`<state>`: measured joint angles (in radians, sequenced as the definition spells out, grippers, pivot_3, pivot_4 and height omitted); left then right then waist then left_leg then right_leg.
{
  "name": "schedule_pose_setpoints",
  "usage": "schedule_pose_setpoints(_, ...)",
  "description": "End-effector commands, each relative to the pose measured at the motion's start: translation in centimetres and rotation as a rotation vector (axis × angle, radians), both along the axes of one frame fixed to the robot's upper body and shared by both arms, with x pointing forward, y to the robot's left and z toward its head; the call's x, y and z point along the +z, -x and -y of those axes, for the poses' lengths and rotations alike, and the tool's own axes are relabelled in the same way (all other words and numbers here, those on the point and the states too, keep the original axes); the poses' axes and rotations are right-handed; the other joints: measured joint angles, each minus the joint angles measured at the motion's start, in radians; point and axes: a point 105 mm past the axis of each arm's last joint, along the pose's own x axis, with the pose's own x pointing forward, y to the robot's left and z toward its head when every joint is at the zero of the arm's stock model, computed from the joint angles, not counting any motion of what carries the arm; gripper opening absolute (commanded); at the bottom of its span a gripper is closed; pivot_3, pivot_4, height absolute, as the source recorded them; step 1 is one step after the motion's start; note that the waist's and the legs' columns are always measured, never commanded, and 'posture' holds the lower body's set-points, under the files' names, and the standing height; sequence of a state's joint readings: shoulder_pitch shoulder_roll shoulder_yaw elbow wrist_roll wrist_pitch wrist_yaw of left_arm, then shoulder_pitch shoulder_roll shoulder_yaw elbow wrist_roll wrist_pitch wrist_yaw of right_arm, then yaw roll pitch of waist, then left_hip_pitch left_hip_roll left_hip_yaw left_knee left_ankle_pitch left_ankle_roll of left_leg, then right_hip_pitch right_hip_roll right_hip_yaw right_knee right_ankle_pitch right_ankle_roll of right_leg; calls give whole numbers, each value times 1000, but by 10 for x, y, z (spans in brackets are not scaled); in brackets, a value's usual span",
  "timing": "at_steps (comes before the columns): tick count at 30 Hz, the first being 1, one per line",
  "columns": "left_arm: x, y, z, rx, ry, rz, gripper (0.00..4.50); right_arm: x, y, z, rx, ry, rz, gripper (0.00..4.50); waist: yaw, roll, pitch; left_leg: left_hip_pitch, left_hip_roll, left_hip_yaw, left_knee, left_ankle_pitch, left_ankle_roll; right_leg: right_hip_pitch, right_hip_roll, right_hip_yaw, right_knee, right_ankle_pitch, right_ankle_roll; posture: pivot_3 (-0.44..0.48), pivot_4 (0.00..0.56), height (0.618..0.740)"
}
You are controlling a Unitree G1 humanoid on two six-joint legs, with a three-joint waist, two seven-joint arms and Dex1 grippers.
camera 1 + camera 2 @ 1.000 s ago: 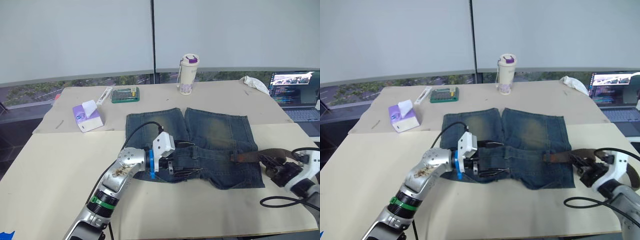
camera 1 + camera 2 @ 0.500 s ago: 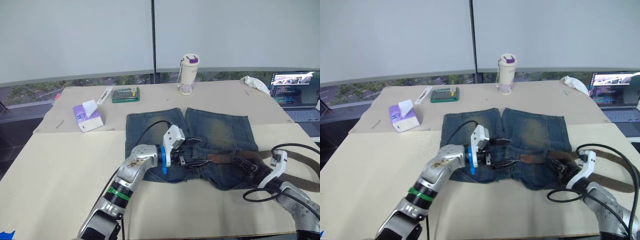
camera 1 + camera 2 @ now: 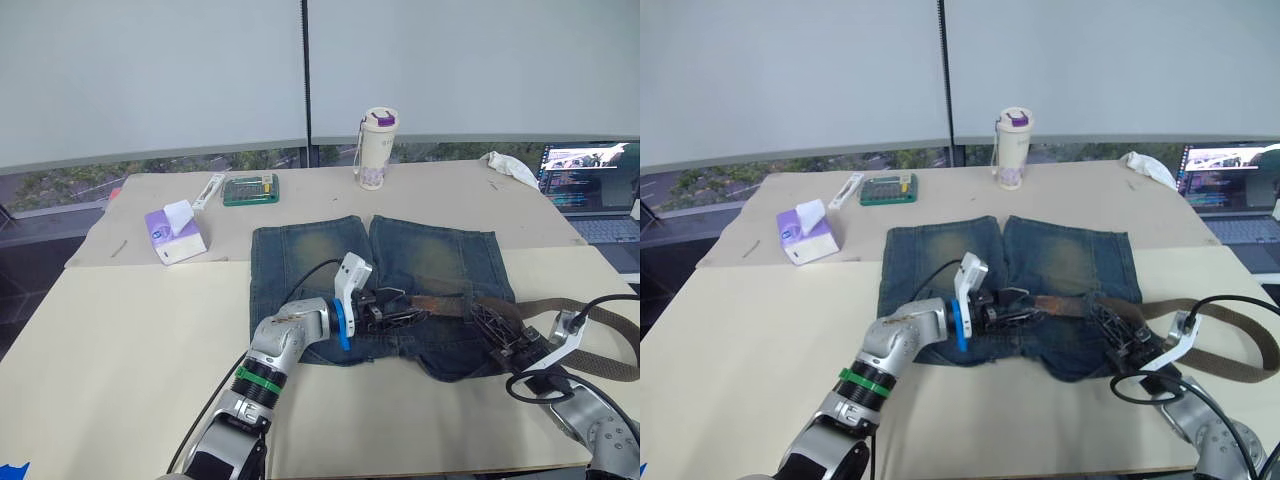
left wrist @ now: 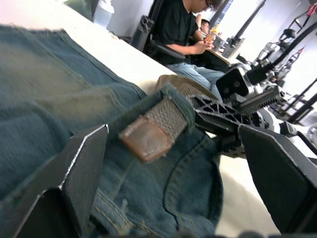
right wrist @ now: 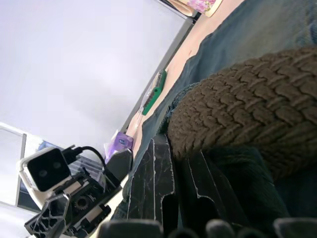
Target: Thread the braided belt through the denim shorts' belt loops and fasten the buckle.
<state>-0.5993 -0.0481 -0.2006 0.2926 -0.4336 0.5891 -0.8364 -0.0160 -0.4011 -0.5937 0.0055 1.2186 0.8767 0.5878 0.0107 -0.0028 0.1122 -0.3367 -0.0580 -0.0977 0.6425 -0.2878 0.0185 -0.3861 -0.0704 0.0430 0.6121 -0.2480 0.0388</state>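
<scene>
1. Brown braided belt (image 3: 440, 302) lay along the waistband of the shorts (image 3: 420, 262), its leather tip (image 4: 146, 139) poking out of a loop (image 4: 179, 101) mid-waistband; the rest trailed off to the right over the table (image 3: 120, 330).
2. The left gripper (image 3: 385, 308) hovered over the waistband with its fingers (image 4: 81, 168) spread, the tip between them, ungrasped.
3. The right gripper (image 3: 500, 335) was raised at the shorts' right edge, fingers (image 5: 158, 183) close together beside the belt; I couldn't tell whether they gripped the belt or the denim.
4. A tumbler (image 3: 377, 148), tissue pack (image 3: 175, 232) and laptop (image 3: 590, 185) stood beyond.
</scene>
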Motion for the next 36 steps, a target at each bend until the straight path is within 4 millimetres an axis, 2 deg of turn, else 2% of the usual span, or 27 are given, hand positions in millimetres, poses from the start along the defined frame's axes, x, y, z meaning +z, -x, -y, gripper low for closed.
schedule_pose_setpoints(1, 4, 8, 9, -43, 14, 14, 4478, 19, 4, -12, 54, -3, 87, 0, 0, 0, 0, 0, 0, 0, 0, 0, 0, 0, 0, 0, 0, 0, 0, 0, 150, 740)
schedule_pose_setpoints(7, 5, 11, 16, -40, 61, -45, 4478, 16, 5, -16, 58, 57, 89, 0, 0, 0, 0, 0, 0, 0, 0, 0, 0, 0, 0, 0, 0, 0, 0, 0, 150, 740)
schedule_pose_setpoints(11, 7, 8, 14, -28, 81, -63, 3393, 11, 5, -19, 67, 86, 83, 0, 0, 0, 0, 0, 0, 0, 0, 0, 0, 0, 0, 0, 0, 0, 0, 0, 150, 740)
schedule_pose_setpoints(16, 7, 9, 15, -32, 77, -56, 1658, 9, 3, -20, 64, 96, 90, 0, 0, 0, 0, 0, 0, 0, 0, 0, 0, 0, 0, 0, 0, 0, 0, 0, 150, 740)
schedule_pose_setpoints(21, -1, 9, 14, -18, 28, -36, 17, 8, 5, -18, 69, 130, 95, 1697, 0, 0, 0, 0, 0, 0, 0, 0, 0, 0, 0, 0, 0, 0, 0, 0, 150, 740)
schedule_pose_setpoints(25, -1, -2, 3, 52, 17, -12, 0, 3, 18, 3, 16, 205, 51, 3081, 4, 0, 0, 0, -1, 0, 0, 0, 0, 0, -1, 0, 0, 0, 0, 0, 150, 740)
schedule_pose_setpoints(29, -5, -3, -16, 74, -12, -12, 0, 10, 40, 17, 31, 235, 42, 4456, 3, 0, 0, 0, -1, 0, 0, 0, 0, 0, -1, 0, 0, 0, 1, 0, 150, 740)
schedule_pose_setpoints(33, -12, -6, -38, 127, -60, -19, 0, 6, 57, 19, 66, 310, 18, 4485, -2, 0, 0, 0, 0, 0, 0, 0, 0, 0, -1, 0, 0, -1, 1, 0, 150, 740)
schedule_pose_setpoints(36, -13, -10, -57, 170, -87, -17, 0, 5, 54, 30, -4, 383, 22, 4485, -2, 0, 0, 0, 1, 0, 0, 0, 0, 1, 0, 0, 0, -1, 1, 0, 150, 740)
